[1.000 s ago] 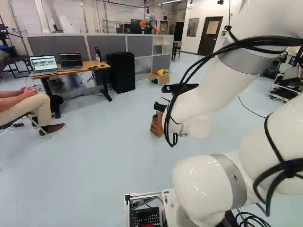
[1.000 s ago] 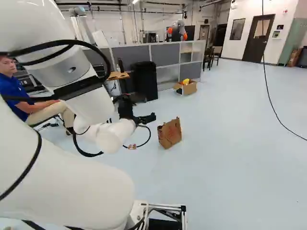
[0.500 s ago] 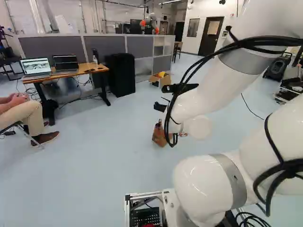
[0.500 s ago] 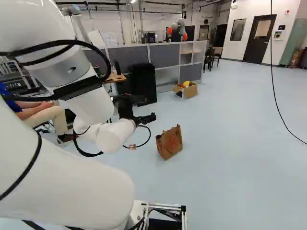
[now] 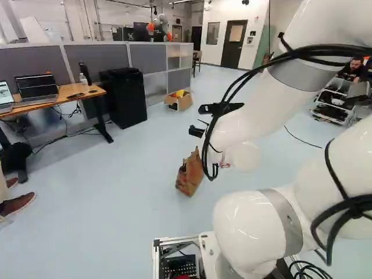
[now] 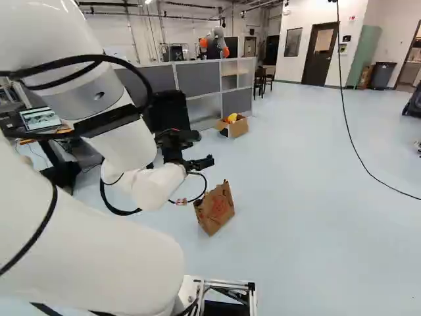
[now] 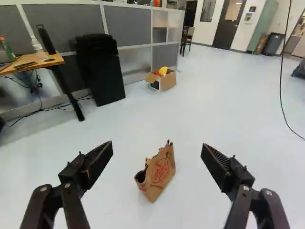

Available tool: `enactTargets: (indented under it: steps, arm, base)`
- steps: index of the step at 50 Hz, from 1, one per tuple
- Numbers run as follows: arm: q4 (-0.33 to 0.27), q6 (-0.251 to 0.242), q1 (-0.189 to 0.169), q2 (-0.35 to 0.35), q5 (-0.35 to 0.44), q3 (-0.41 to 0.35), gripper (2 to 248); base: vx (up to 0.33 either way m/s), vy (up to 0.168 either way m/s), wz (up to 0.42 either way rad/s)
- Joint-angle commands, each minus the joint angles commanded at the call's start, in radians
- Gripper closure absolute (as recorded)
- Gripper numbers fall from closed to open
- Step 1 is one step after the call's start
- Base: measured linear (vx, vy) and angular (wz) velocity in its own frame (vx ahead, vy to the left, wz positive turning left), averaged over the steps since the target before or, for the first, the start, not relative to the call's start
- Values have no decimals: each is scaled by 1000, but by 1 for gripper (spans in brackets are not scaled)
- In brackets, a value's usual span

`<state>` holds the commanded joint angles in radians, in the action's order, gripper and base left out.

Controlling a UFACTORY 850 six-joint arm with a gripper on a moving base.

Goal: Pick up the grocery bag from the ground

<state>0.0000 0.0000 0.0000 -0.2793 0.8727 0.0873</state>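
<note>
Gripper (image 5: 196, 120) wide, fingers well apart. Brown paper bag (image 7: 161, 172) on floor (image 7: 200, 119), ahead of gripper, apart from both fingers. Cardboard box (image 7: 168, 81) farther off.

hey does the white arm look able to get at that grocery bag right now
Probably yes, after moving closer: the gripper is open, the brown paper bag sits on the floor ahead of it, and nothing visible lies between them.

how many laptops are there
2, both on the desk: a lit laptop at the left edge of the left base view, and a dark laptop beside it. More may be out of sight, as that edge cuts off the desk.
</note>
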Motion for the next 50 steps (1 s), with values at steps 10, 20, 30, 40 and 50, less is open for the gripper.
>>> enactTargets:
  steps: [10,20,30,40,50]
  arm:
    - [0,0,0,0,0,0,3]
    - [0,0,0,0,0,0,3]
    - [0,0,0,0,0,0,3]
    - [0,0,0,0,0,0,3]
    - [0,0,2,37,0,31,3]
  base:
    - [296,2,-19]
    - [299,0,-27]
    - [283,2,-28]
    - [259,1,-25]
    - [257,0,-28]
